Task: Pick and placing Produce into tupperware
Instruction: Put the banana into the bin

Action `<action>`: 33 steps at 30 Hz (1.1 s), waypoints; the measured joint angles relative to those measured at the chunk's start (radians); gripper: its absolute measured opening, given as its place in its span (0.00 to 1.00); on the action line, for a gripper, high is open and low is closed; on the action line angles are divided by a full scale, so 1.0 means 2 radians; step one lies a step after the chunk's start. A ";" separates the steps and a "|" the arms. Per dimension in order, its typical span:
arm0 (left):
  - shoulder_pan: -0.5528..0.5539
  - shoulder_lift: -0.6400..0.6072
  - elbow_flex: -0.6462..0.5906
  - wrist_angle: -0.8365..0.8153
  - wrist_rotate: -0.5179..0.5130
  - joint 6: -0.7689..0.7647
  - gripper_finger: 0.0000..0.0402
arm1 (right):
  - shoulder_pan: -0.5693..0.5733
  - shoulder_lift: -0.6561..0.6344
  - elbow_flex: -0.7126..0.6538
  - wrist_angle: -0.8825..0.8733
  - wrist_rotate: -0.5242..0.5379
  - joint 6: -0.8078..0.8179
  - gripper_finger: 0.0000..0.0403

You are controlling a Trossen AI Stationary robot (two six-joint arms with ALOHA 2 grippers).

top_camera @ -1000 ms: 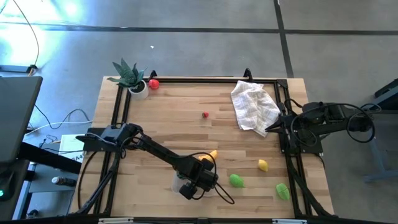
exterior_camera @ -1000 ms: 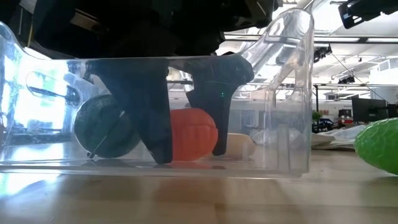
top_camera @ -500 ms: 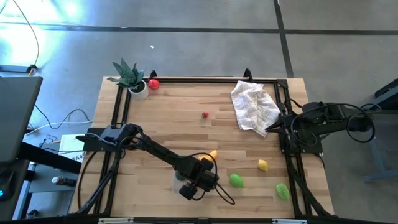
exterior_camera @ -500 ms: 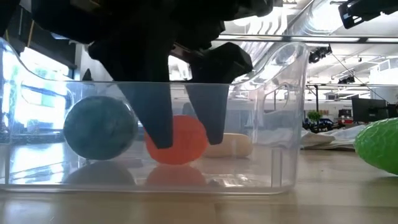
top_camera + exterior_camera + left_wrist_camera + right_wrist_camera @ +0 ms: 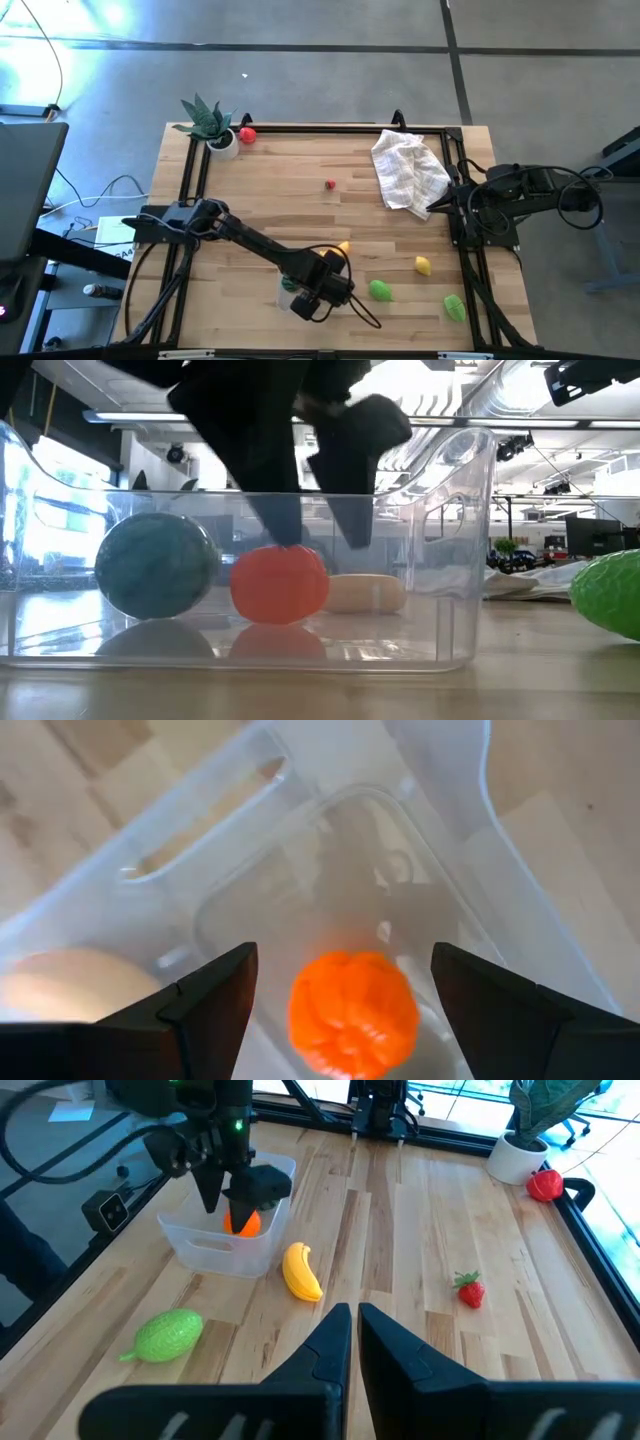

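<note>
robotics lab, framed workbench (image 5: pixel 300 215), concrete floor (image 5: pixel 300 80)

I see the clear plastic rectangular tupperware (image 5: pixel 455 560) at the table's six o'clock, holding a ribbed orange toy fruit (image 5: pixel 279 584), a dull teal ball (image 5: pixel 157 566) and a pale beige piece (image 5: pixel 366 592). A yellow banana (image 5: pixel 301 1271) lies just beside the tupperware.
</note>
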State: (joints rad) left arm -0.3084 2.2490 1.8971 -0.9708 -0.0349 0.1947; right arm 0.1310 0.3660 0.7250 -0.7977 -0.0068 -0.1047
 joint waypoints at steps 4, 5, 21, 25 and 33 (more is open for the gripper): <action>0.000 0.000 0.032 -0.032 -0.015 0.003 0.71 | 0.000 0.000 0.000 0.000 0.000 0.000 0.04; 0.000 0.000 0.039 -0.039 -0.021 0.004 0.71 | 0.000 0.000 0.000 0.000 0.000 0.000 0.04; 0.042 -0.002 0.159 -0.119 -0.089 -0.053 0.71 | 0.000 0.000 0.000 0.000 0.000 0.000 0.04; 0.053 -0.002 0.162 -0.118 -0.079 -0.080 0.71 | 0.000 0.000 0.000 0.000 0.000 0.000 0.04; 0.079 -0.002 0.162 -0.103 -0.070 -0.118 0.71 | 0.000 0.000 0.000 0.000 0.000 0.000 0.04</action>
State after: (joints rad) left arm -0.1502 2.2456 2.2204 -1.1770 -0.1746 -0.0420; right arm 0.1311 0.3664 0.7250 -0.7978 -0.0071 -0.1047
